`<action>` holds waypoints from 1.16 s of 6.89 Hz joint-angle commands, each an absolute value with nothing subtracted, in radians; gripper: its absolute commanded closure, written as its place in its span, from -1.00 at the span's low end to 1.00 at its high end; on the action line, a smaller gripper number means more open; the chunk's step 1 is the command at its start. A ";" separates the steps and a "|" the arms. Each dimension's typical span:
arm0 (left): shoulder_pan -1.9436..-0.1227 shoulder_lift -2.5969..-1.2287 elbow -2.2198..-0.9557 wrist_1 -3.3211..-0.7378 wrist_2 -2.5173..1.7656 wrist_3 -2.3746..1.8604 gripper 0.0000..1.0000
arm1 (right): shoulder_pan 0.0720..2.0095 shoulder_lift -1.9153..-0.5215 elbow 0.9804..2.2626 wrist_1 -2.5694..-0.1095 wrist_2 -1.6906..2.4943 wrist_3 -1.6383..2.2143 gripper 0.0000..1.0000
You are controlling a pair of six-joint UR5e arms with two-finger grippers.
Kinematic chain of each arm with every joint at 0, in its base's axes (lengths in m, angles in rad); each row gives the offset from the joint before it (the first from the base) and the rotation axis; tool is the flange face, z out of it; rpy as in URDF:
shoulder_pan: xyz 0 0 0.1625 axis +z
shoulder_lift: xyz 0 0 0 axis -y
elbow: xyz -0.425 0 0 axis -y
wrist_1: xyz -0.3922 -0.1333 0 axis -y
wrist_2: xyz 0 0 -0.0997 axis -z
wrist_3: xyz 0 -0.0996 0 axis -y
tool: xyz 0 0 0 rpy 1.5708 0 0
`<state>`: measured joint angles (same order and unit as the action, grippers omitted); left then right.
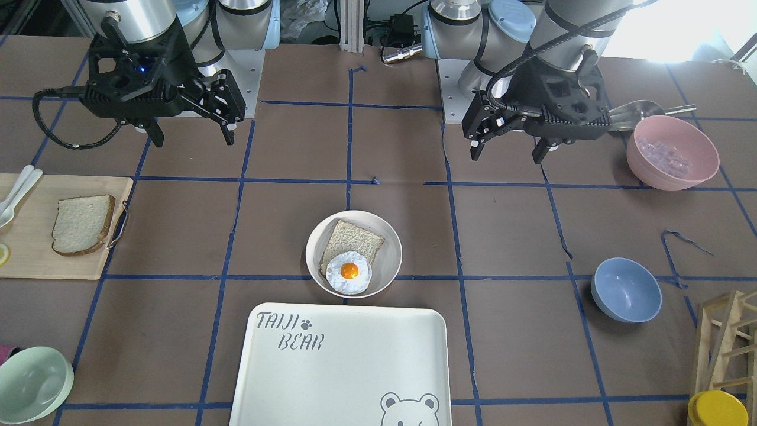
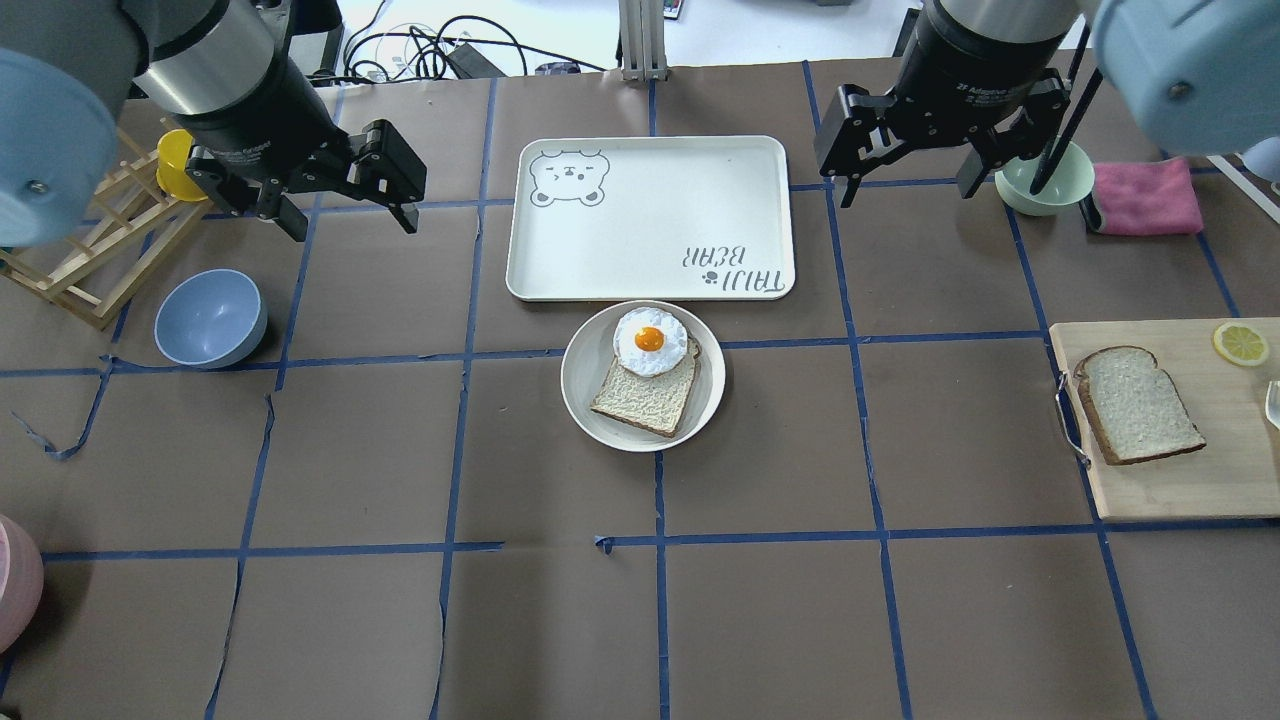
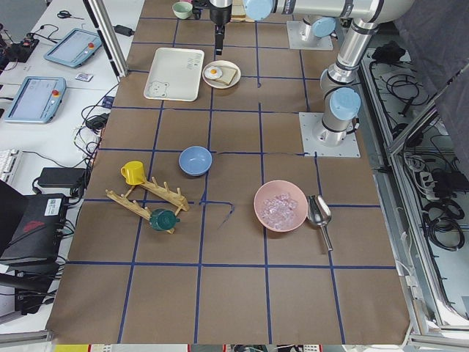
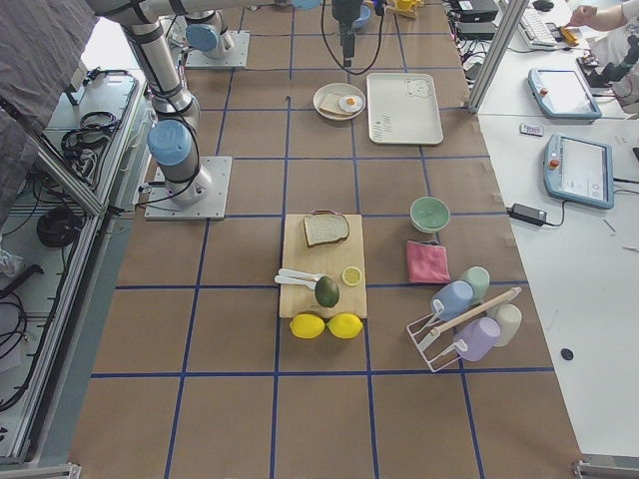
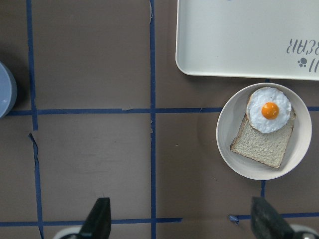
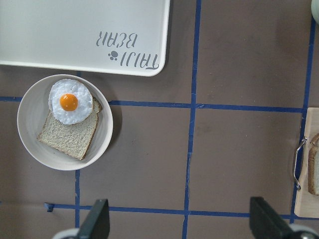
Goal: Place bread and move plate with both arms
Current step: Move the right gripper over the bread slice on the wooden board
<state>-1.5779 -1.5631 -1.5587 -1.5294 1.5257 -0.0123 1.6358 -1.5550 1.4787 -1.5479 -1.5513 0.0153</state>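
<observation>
1. Left hand (image 2: 355,226): fingers spread wide, nothing between them. It hangs above the bench (image 2: 400,620) on the robot's left, well apart from the plate (image 2: 585,385). The left wrist view shows both fingertips at the bottom edge with bare bench between them.

2. Right hand (image 2: 908,195): fingers likewise spread and empty. It hangs above the bench on the robot's right, beyond the tray's (image 2: 650,240) far corner.

3. Bread (image 2: 1140,403): lies flat on the wooden board (image 2: 1180,480) at the robot's right end of the bench, near the board's metal handle. Neither hand touches it. A lemon slice (image 2: 1240,343) lies on the same board, apart from it.

4. Plate: sits at mid-bench, just beside the tray's near long edge. It holds a thinner, pale slice (image 2: 650,400) with a fried egg (image 2: 649,342) on the slice's corner nearest the tray.

5. Tray: flat on the bench, surface bare apart from its printed lettering and bear.

6. Blue bowl (image 2: 210,318): stands on the robot's left, near the left hand and not touched by it.
</observation>
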 commanded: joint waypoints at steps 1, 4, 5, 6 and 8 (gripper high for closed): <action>-1.578 -1.563 -1.559 -1.529 1.526 -0.012 -1.00 | 1.523 -1.545 1.480 -1.536 -1.542 -0.093 -1.00; -1.577 -1.562 -1.559 -1.531 1.528 -0.012 -1.00 | 1.176 -1.470 1.567 -1.567 -1.414 -0.482 -1.00; -1.577 -1.562 -1.559 -1.529 1.528 -0.012 -1.00 | 1.102 -1.421 1.594 -1.619 -1.417 -0.602 -1.00; -1.577 -1.562 -1.559 -1.531 1.526 -0.012 -1.00 | 1.053 -1.363 1.635 -1.706 -1.425 -0.721 -1.00; -1.577 -1.562 -1.557 -1.531 1.528 -0.012 -1.00 | 0.915 -1.255 1.740 -1.895 -1.405 -0.962 -1.00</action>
<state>-1.5769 -1.5616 -1.5575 -1.5308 1.5275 -0.0122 0.9941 -1.3198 1.6751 -1.7722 -1.4142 -0.8057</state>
